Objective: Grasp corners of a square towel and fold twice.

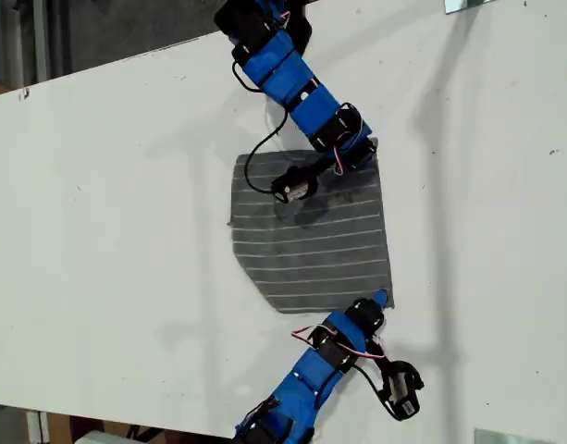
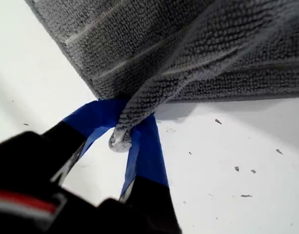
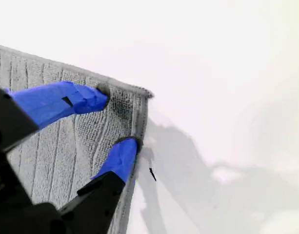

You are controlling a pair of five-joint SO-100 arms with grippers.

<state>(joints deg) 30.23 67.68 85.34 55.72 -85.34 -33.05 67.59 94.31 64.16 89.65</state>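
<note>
**1 corner pinched, 1 corner straddled**

The first gripper [image 2: 125, 131] has its 2 blue fingers [image 2: 147, 146] closed on a pinched corner [image 2: 121, 139] of the towel [image 2: 198, 48]. The grey tip pokes out between them, and the cloth bunches into a ridge rising away from the jaws. In the exterior view this gripper [image 1: 380, 299] sits at the towel's upper corner on that view's right. Its arm reaches in from the top edge of the view.

The towel [image 1: 311, 231] lies on the white table [image 1: 98, 231] between the 2 arms – dark grey, with thin pale stripes running across the exterior view. Most of it is flat. At the exterior view's lower left its outline runs on a slant instead of coming to a point.

Beyond it, the second gripper [image 3: 117, 119] holds nothing and its jaws stand apart. 1 blue fingertip [image 3: 88, 100] rests on the cloth. The other tip is at the towel's edge, the one that runs parallel to the stripes. The flat corner [image 3: 145, 92] lies just past the tips, free of the jaws. In the exterior view this gripper [image 1: 357, 148] is over the towel's lower corner on that view's right, and its arm comes up from the bottom edge. A black cable [image 1: 255, 162] from the first gripper's arm loops over the cloth – whether it touches the cloth cannot be told.
</note>
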